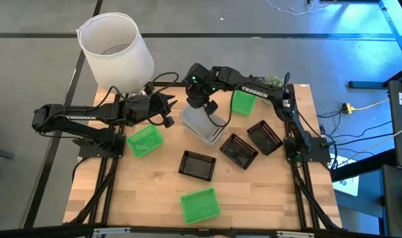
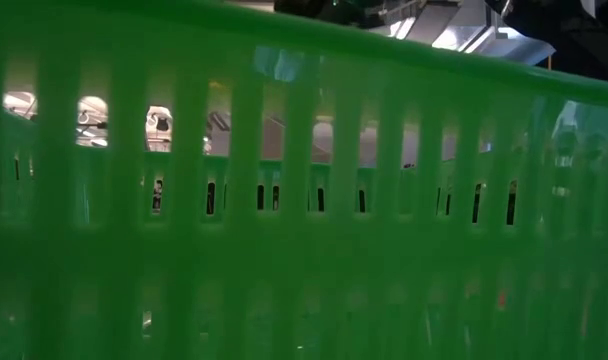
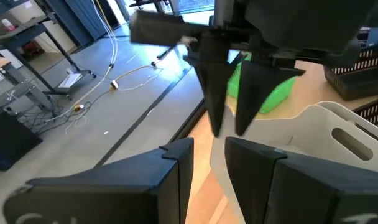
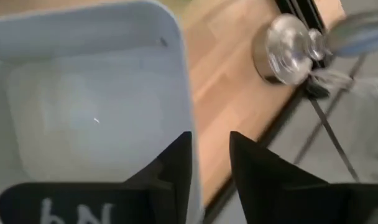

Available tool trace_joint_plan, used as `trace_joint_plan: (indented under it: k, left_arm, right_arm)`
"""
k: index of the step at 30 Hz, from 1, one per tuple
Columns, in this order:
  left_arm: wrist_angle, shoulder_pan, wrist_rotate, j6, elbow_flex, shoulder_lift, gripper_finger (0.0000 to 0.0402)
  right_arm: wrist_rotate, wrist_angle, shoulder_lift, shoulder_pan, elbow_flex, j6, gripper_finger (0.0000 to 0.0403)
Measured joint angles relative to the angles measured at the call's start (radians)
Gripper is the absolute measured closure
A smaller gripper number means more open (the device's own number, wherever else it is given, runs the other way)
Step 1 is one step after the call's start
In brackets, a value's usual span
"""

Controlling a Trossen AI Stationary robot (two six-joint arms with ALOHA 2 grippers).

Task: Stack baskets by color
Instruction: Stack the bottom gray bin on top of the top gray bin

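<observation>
- The left gripper (image 1: 166, 108) hangs just beside the left edge of the translucent grey-white plastic basket stack (image 1: 202, 124), its jaws apart and holding nothing; in the left wrist view its dark fingers (image 3: 176, 163) frame the stack's pale rim (image 3: 338, 134). Judgement: it should stay clear unless the stack needs steadying.
- A bright green slotted basket (image 1: 144, 141) lies near the left arm, well apart from the other greens. It looks like the nearest piece for the left arm to fetch.
- The grey-white stack sits at the table's far middle, on the pale wooden tabletop (image 1: 267, 192). The right gripper (image 1: 207, 109) is over its far rim, jaws parted; in the right wrist view the fingertips (image 4: 176, 155) straddle the basket wall (image 4: 179, 74) with a gap, so I read this as a release, not a grip.
- To finish the step well: lift straight up so the fingers do not drag the wall and tip the nested baskets, then check they sit level. How many are nested I cannot tell.
- Three black slotted baskets lie apart right of centre: one (image 1: 197, 165), one (image 1: 239, 151) and one (image 1: 264, 137), the last two touching or nearly so. None is stacked.
- A second green basket (image 1: 242, 102) sits under the right arm; a third (image 1: 200, 205) lies at the near edge and fills the low view (image 2: 304, 200).
</observation>
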Motion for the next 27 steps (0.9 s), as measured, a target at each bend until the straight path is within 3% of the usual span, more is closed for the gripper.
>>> trace_joint_plan:
  k: [3,6,14,19,27]
  left_arm:
    - [-0.008,0.000,0.001,0.001,0.000,0.000,0.0317]
    - [-0.076,0.000,0.025,0.064,0.000,0.000,0.0317]
    - [-0.136,0.000,0.205,0.319,-0.001,-0.013,0.0317]
    - [-0.134,-0.001,0.359,0.529,-0.001,-0.013,0.0317]
    - [-0.089,0.000,0.372,0.629,0.006,0.022,0.0317]
  right_arm:
    - [0.049,-0.058,0.000,0.005,0.053,0.061,0.0288]
    - [0.002,-0.124,-0.018,0.004,0.091,0.156,0.0289]
    - [-0.184,-0.274,-0.140,-0.026,0.084,0.414,0.0291]
    - [-0.220,-0.360,-0.209,-0.030,0.084,0.489,0.0291]
    - [-0.223,-0.464,-0.299,-0.038,0.084,0.555,0.0292]
